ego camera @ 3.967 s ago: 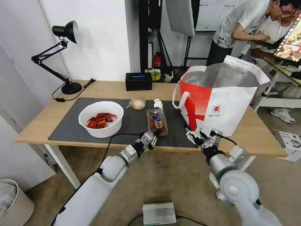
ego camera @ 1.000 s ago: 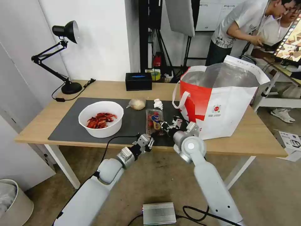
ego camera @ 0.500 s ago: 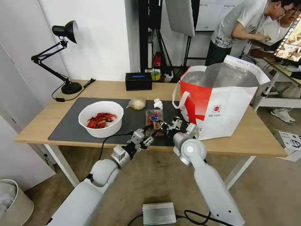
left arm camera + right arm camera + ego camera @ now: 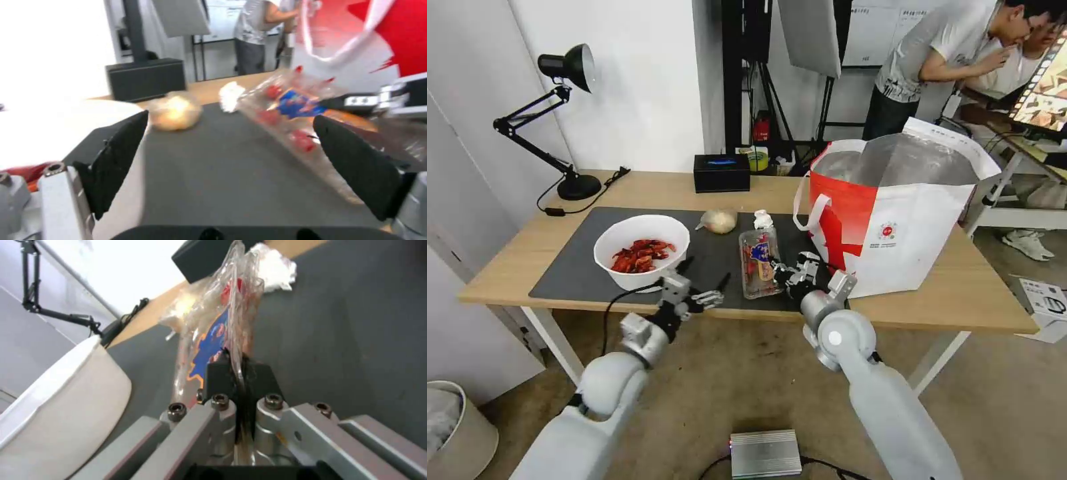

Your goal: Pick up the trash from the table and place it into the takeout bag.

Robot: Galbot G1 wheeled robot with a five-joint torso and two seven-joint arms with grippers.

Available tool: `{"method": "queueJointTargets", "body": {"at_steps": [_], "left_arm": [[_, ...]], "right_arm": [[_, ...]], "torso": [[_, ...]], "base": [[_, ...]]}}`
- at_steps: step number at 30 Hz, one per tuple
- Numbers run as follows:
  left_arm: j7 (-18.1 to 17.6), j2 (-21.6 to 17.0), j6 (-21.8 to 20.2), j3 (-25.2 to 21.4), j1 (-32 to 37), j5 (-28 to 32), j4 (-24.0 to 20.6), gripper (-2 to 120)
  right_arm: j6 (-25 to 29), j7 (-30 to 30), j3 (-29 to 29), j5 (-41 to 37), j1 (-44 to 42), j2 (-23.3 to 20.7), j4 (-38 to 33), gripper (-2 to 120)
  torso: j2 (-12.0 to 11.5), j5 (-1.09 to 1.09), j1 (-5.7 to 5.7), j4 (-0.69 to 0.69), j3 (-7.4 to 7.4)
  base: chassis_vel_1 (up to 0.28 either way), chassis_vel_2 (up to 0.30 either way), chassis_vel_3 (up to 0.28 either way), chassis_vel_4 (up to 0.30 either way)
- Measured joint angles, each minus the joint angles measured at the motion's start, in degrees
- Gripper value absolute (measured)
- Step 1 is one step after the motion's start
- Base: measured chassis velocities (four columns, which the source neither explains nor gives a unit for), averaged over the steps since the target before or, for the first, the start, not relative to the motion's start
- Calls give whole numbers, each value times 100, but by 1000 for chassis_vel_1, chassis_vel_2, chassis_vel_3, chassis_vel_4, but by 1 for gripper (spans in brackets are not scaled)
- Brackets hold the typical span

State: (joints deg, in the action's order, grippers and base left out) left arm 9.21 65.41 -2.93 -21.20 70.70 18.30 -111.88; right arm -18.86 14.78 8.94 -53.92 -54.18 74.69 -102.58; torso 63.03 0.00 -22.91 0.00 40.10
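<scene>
Clear tray (image 4: pixel 759 261), flat a second ago, now tilts up, pinched by the right gripper (image 4: pixel 785 272). Left gripper (image 4: pixel 706 288) has drawn back, spread wide, bowl (image 4: pixel 642 252) beyond it; bag (image 4: pixel 894 213) stands beside the right one.

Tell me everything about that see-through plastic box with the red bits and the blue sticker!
The clear plastic clamshell tray is thin, crinkly and see-through, with red bits inside and a blue-and-orange label. It is tipped up on edge above the dark grey mat, not lying flat. The right gripper is shut on its near edge, between the white bowl of red scraps and the red-and-white takeout bag. The crumpled white tissue lies just behind.
</scene>
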Motion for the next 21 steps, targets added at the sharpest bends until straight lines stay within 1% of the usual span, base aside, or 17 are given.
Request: {"method": "queueJointTargets", "body": {"at_steps": [1,3,4,6,9,12,18,19,21], "left_arm": [[-1,5,-27,-167,101,40,-80,100],[-2,11,-31,-226,128,51,-103,100],[-3,40,-48,-409,239,106,-178,100],[-3,51,-61,-479,289,135,-205,100],[-3,78,-75,-666,384,218,-278,100],[-2,89,-76,-689,384,228,-283,100],[4,118,-76,-745,400,248,-296,100],[7,127,-76,-781,423,246,-296,100],[10,146,-76,-827,455,224,-300,100]], "right_arm": [[31,-54,-3,90,-31,-54,-83,0],[42,-69,-3,120,-36,-68,-105,0],[90,-145,-3,234,-75,-145,-221,0],[106,-175,-2,278,-101,-183,-275,0],[177,-318,75,456,-277,-348,-555,0],[185,-344,121,476,-349,-392,-651,0],[199,-409,428,506,-729,-580,-1164,0],[200,-429,519,441,-800,-629,-1324,0],[200,-437,569,374,-821,-672,-1416,0]], "torso": [[0,0,0,-1,0],[0,0,0,0,0],[0,0,0,0,0],[0,0,-1,0,0],[0,0,-1,0,0],[0,0,0,-1,0],[0,0,0,-1,0],[0,0,0,-3,0],[0,0,0,-2,0]], "base": [[0,0,0,0],[0,0,0,0],[0,0,0,0],[0,0,0,0],[0,0,0,0],[0,0,0,0],[0,0,0,0],[0,0,0,0],[0,0,0,0]]}}
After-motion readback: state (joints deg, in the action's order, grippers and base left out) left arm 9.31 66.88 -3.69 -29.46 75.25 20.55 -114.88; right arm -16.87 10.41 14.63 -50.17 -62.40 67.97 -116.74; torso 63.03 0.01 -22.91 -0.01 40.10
